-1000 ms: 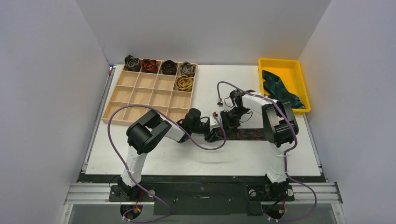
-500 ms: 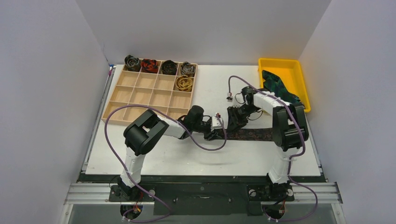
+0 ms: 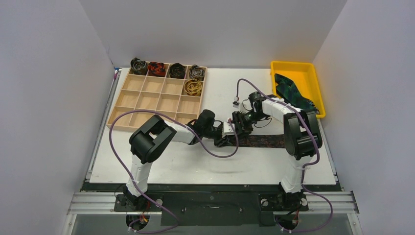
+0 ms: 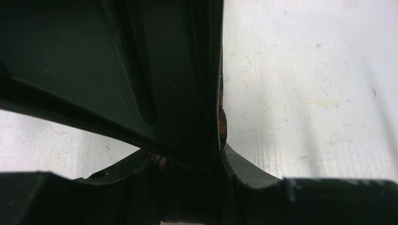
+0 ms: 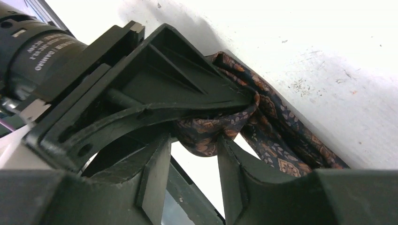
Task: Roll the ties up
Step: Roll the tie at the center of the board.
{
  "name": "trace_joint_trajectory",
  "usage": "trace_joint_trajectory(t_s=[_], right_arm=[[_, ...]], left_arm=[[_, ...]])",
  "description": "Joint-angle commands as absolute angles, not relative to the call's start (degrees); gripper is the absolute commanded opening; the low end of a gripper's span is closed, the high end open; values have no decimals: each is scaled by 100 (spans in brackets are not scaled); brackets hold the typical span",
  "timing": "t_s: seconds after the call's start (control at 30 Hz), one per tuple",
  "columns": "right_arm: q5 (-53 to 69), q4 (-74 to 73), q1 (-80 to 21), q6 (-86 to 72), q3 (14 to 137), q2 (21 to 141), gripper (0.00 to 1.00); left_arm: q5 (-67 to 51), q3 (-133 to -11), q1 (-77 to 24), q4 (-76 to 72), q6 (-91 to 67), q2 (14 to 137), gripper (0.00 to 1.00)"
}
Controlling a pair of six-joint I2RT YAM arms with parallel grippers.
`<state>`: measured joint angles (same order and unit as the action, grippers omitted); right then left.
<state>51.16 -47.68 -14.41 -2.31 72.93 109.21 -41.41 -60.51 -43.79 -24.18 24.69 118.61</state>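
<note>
A dark brown-black patterned tie [image 3: 264,141] lies as a flat strip across the table's middle right. My left gripper [image 3: 224,140] is shut on its left end. In the right wrist view the left gripper's fingers [image 5: 141,93] pinch the bunched fabric [image 5: 277,140]. My right gripper [image 3: 238,129] is right beside it, with its fingers [image 5: 155,173] apart around a hanging fold of the tie [image 5: 206,138]. The left wrist view is mostly dark, with a sliver of the tie's orange pattern [image 4: 222,124]. A green-blue tie [image 3: 292,93] lies in the yellow bin [image 3: 313,73].
A wooden compartment tray [image 3: 147,100] stands at the back left. Several rolled ties sit in its far row, among them a red one [image 3: 156,69], and a gold one [image 3: 193,87] sits in the second row. Purple cables loop around both arms.
My right gripper has moved left, back to the left gripper at the tie's end. The visible flat strip looks slightly shorter. The left gripper stays almost in place.
</note>
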Motion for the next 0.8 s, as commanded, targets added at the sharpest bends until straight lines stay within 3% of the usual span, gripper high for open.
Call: trace_joint_trajectory(t_s=[0.0,0.1,0.17,0.4,0.63,0.77], right_arm=[[5031,-4601,-1475,-51,7302,11156,32],[4809,-4620,-1419,115,7316,11283,6],[4641,-4689,-1369,237,7315,11299,0],[3552,-4798,-1261,489,7293,11283,0],[2469,-4759,-1280,546,7402,11366,0],[2243,-4876,-1410,783,7423,11367,0]], left_arm=[[-3535,-5754,-4361,-995,2693,12135,24],[-3553,-5741,-4348,-989,2698,12117,25],[-3551,-5758,-4333,-989,2671,12101,28],[-3776,-5801,-4200,-1433,2225,11955,59],[-3805,-5627,-4164,-2484,1442,11424,78],[-3679,-5413,-4121,-2938,968,11161,98]])
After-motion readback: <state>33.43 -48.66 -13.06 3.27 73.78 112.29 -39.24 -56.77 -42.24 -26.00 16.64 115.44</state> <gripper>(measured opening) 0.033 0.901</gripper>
